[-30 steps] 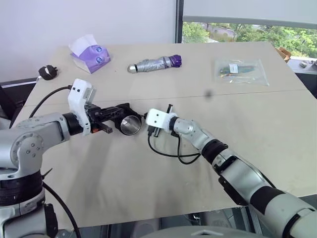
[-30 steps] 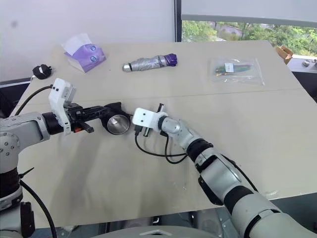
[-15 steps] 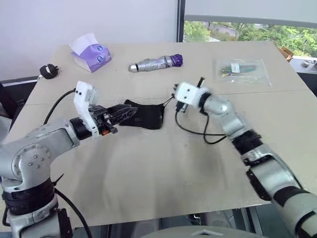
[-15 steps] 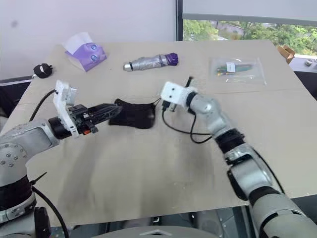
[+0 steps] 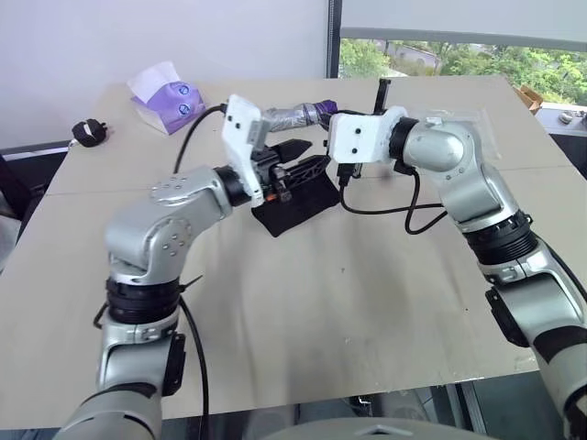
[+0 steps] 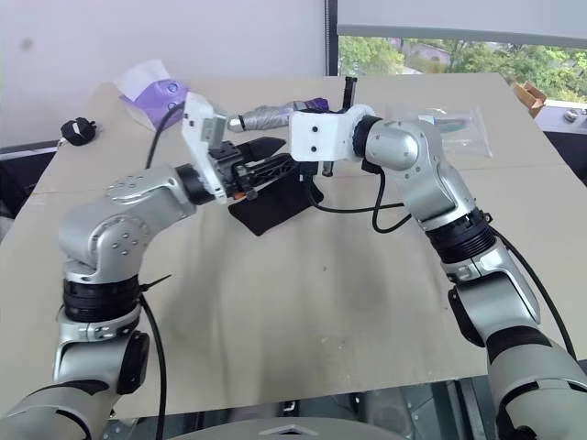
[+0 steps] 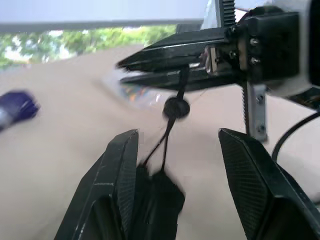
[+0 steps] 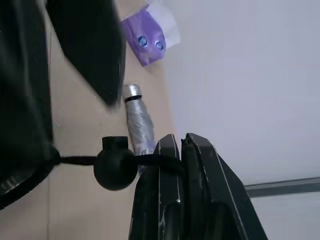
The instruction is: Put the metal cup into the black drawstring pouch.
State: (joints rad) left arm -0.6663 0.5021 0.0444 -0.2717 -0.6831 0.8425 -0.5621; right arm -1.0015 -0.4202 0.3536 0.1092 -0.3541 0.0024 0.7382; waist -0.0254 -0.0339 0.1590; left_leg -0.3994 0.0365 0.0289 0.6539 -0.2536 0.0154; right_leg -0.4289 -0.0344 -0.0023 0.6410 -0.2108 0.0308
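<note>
- Both arms are now lifted off the table (image 5: 303, 330) and working close together; a second ago the metal cup was showing at the pouch mouth, and now only a bit of it still shows there, the rest presumably inside the black drawstring pouch (image 5: 298, 200), so I am judging the insertion done and the closing under way.
- Head views: the right gripper (image 5: 323, 163) is clamped on the drawstring cord (image 7: 172, 132), hoisting the pouch so one end is hanging just above the table. The left gripper (image 5: 298, 158) is spread apart beside it.
- Left wrist view: the left fingers (image 7: 120, 165) are standing wide on either side of the cord and its round toggle (image 7: 175, 107).
- Right wrist view: closed jaws are pinching the cord just past the toggle.
- Writing: the tissue pack (image 5: 165, 98) and plastic bag (image 5: 456, 128) are showing nothing legible.
</note>
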